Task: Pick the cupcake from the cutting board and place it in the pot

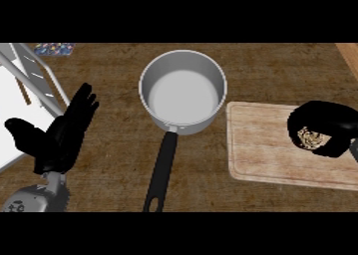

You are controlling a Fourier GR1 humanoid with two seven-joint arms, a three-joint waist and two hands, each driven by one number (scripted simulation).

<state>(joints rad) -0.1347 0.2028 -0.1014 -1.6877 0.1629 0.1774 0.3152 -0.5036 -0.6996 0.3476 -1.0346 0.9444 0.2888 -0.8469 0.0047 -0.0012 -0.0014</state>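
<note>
My right hand (325, 128) is curled round the cupcake (311, 138) over the cutting board (269, 154) — I'd lift clear before swinging left over the pot (183, 92), keeping it upright. Left hand (60, 134) rests open.

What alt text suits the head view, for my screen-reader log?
The right hand curls around the cupcake over the cutting board. The empty pot sits to its left; the open left hand rests at left.
</note>
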